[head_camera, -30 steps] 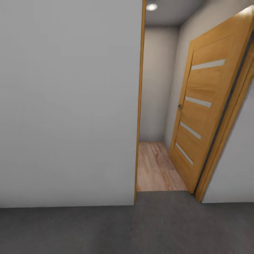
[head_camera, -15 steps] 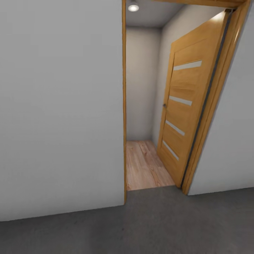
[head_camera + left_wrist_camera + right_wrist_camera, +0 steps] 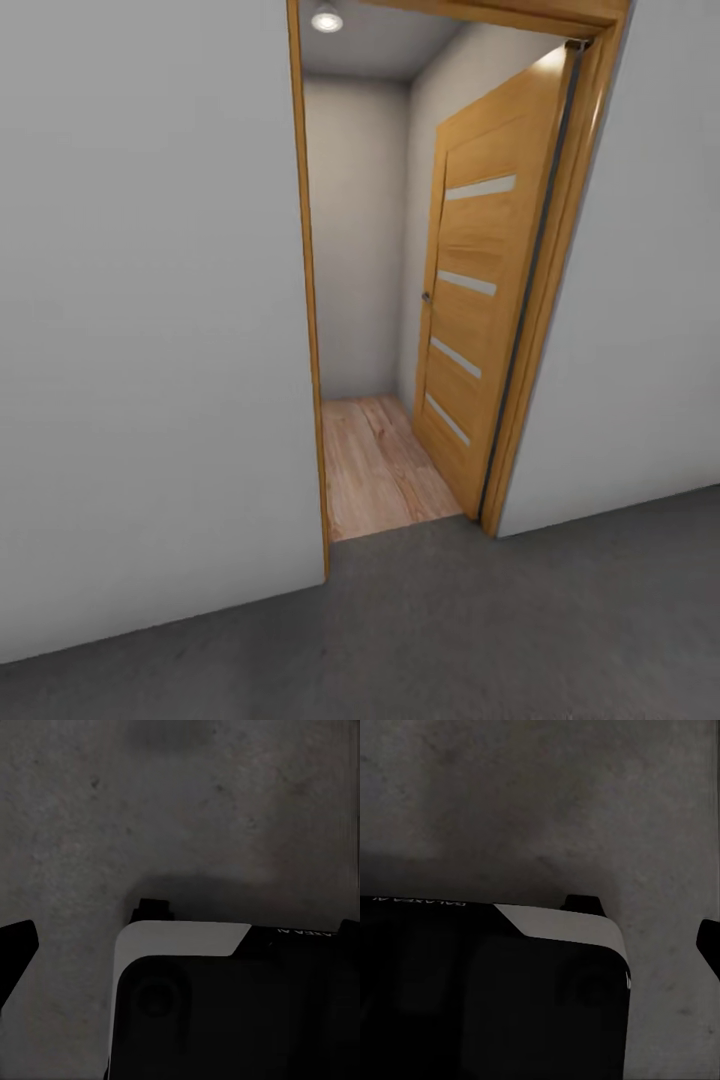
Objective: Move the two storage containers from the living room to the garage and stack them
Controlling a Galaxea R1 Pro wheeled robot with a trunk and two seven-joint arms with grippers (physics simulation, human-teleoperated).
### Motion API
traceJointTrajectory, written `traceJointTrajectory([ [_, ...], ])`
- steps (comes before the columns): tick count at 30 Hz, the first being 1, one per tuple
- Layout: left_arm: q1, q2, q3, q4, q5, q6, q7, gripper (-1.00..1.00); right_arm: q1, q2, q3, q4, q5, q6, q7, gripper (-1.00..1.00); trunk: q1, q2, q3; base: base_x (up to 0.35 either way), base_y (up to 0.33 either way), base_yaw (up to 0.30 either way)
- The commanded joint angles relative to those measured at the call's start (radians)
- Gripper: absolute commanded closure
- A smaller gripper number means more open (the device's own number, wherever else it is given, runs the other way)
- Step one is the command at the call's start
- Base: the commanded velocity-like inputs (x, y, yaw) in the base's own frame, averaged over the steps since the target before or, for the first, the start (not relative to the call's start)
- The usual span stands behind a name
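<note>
Garage floor (image 3: 520,640) meets an open wooden door (image 3: 470,300); each tool's spread cannot be told.

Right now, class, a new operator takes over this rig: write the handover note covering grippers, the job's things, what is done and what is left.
Left gripper: fingers apart, holding nothing.
Right gripper: fingers apart, holding nothing.
Position: on the dark grey concrete floor, facing an open wooden panel door; a light wood-plank floor lies beyond the doorway.
Storage containers: none can be seen from here, so their places are unknown.
Done: cannot be judged from these views.
Left: likely drive through the doorway, find a container, bring it back, then stack.
</note>
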Motion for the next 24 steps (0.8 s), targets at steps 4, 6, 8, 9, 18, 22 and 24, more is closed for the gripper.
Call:
traceJointTrajectory([
  [4, 0.0, 0.0, -0.003, 0.0, 0.01, -0.001, -0.003, -1.0, -0.001, 0.001, 0.008, 0.003, -0.01, -0.005, -0.001, -1.0, 0.0, -0.001, -0.001, 0.0, 0.0, -0.246],
  [6, 0.0, -0.001, -0.003, 0.0, 0.01, -0.001, -0.003, -1.0, -0.001, 0.001, 0.008, 0.003, -0.01, -0.005, -0.001, -1.0, 0.0, -0.001, -0.001, 0.0, 0.0, -0.246],
  [8, 0.0, -0.001, -0.003, 0.0, 0.01, -0.001, -0.003, -1.0, -0.001, 0.001, 0.008, 0.003, -0.01, -0.005, -0.001, -1.0, 0.0, -0.001, -0.001, 0.0, 0.0, -0.246],
  [9, 0.0, -0.001, -0.003, 0.0, 0.01, -0.001, -0.003, -1.0, -0.001, 0.001, 0.008, 0.003, -0.01, -0.005, -0.001, -1.0, 0.0, -0.001, -0.001, 0.0, 0.0, -0.246],
  [18, 0.0, -0.001, -0.002, 0.0, 0.01, -0.001, -0.002, -1.0, -0.001, 0.001, 0.008, 0.003, -0.01, -0.005, -0.001, -1.0, 0.0, -0.001, -0.001, 0.0, 0.0, -0.246],
  [22, 0.0, -0.002, -0.002, 0.0, 0.01, -0.001, -0.001, -1.0, -0.001, 0.001, 0.008, 0.003, -0.01, -0.005, -0.001, -1.0, 0.0, -0.001, -0.001, 0.0, 0.0, -0.246],
  [24, 0.0, -0.002, -0.002, 0.0, 0.01, -0.001, -0.001, -1.0, -0.001, 0.001, 0.008, 0.003, -0.01, -0.005, -0.001, -1.0, 0.0, -0.001, -0.001, 0.0, 0.0, -0.246],
])
